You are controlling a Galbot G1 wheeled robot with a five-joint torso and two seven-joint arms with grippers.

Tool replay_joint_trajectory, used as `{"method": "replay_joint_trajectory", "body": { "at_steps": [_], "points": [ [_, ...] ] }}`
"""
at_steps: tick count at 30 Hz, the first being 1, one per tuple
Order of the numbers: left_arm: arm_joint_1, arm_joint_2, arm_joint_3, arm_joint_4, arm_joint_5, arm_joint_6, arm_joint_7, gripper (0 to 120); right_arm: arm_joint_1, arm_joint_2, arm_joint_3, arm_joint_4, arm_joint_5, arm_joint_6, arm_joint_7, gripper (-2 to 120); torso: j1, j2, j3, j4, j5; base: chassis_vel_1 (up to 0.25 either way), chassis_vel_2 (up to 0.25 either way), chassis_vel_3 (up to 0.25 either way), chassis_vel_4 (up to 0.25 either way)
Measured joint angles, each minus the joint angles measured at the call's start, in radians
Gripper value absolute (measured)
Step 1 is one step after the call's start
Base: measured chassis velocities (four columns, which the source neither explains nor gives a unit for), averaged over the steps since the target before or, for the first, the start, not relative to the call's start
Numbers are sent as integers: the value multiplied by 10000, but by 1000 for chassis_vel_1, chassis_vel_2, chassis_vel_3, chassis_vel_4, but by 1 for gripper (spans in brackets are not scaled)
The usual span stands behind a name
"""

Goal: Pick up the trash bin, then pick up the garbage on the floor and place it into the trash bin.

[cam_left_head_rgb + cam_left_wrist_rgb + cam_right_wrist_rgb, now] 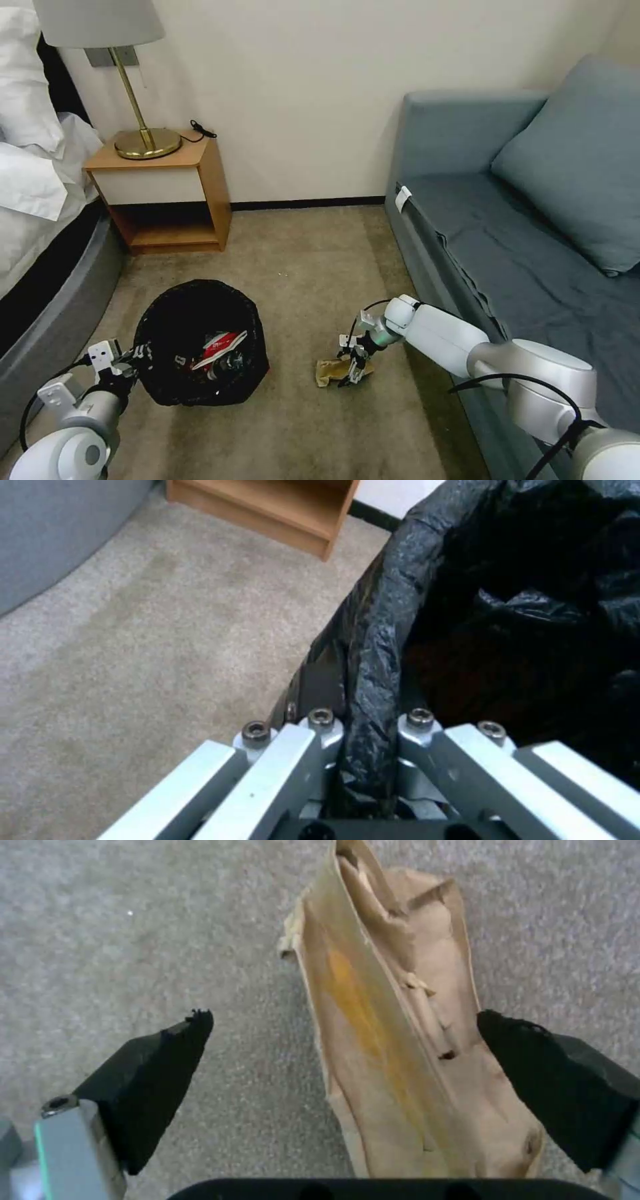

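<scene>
Soft, even indoor light fills the room, with no hard glare. The lamp (100, 27) appears unlit. Shadow pools inside the nightstand (160, 193) shelf and under the trash bin (200, 340), whose glossy black liner catches faint highlights. Wide-angle bending curves the head view's edges; both wrist views look slightly soft.

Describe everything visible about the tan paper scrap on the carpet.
The tan paper scrap is a crumpled, creased piece of brownish paper with a yellowish streak down one long fold and torn, ragged edges. It lies flat on the beige carpet, between the trash bin and the sofa. The right gripper is lowered over it with its fingers open, the pads not yet touching the scrap.
</scene>
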Motion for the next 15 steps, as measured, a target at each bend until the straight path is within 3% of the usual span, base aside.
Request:
{"method": "replay_joint_trajectory", "body": {
  "at_steps": [11,15],
  "points": [
    [69,152,-172,107,-185,-112,42,4,-267,-64,114,252,-67,-117,494,100,0,0,0,0,0,0,0,0,0],
    [67,193,-159,156,-191,-157,52,4,-362,-38,129,256,-73,-235,1028,84,0,1,0,0,-1,0,0,0,0]
  ]
}}
